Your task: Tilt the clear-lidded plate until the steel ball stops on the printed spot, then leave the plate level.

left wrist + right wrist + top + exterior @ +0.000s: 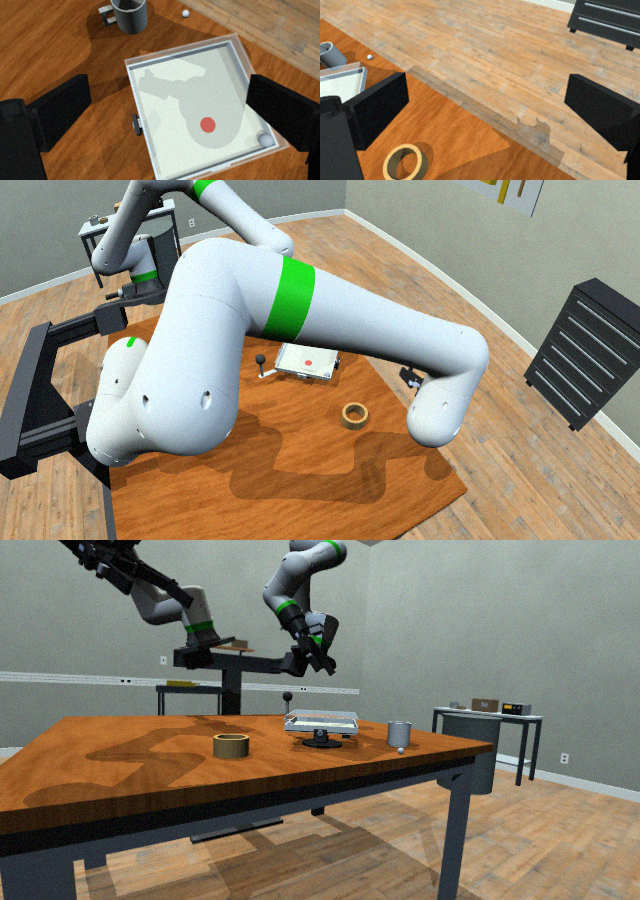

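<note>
Left gripper (169,112) (325,671), left wrist view: fully open, gripping nothing; the steel ball (265,140) sits inside the plate (153,158) (320,727) (363,82) at four o'clock from the red spot (207,124). Right wrist view: right gripper (486,112) fully open, gripping nothing; plate at nine o'clock.

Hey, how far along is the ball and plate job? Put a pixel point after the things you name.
Nothing looks finished: the steel ball (265,140) sits in a corner of the plate (295,368) (321,727) (165,154), off the red spot (308,363) (207,124). Nothing is in hand; the left hand (169,88) is open above it. Left: tilt until the ball stops on the spot, then level the plate.
</note>
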You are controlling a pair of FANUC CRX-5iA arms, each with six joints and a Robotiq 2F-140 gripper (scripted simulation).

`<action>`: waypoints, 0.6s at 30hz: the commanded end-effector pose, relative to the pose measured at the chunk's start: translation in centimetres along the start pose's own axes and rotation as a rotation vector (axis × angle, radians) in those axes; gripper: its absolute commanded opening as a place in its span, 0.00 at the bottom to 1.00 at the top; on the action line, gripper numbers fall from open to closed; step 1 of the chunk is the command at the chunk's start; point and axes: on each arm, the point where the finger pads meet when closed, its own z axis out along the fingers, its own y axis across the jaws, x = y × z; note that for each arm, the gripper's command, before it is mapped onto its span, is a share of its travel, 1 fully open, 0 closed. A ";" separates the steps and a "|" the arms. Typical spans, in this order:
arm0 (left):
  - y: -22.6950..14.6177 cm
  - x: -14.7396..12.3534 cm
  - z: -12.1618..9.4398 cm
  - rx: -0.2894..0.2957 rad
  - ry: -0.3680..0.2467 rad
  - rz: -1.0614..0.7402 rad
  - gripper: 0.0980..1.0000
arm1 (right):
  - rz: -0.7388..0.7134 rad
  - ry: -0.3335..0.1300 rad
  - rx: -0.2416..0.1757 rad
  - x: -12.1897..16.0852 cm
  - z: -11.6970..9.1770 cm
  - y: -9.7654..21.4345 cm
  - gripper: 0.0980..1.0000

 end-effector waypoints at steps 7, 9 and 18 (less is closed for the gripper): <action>0.1 0.1 -0.1 -0.001 0.000 -0.001 1.00 | 0.012 -0.005 -0.004 -0.1 -0.8 0.3 1.00; 0.1 0.1 -0.1 -0.001 0.000 -0.001 1.00 | 0.021 -0.008 -0.006 -0.3 -1.2 0.5 1.00; 0.1 0.1 -0.1 -0.001 0.000 -0.001 1.00 | 0.072 -0.029 -0.019 -1.4 -3.9 1.3 1.00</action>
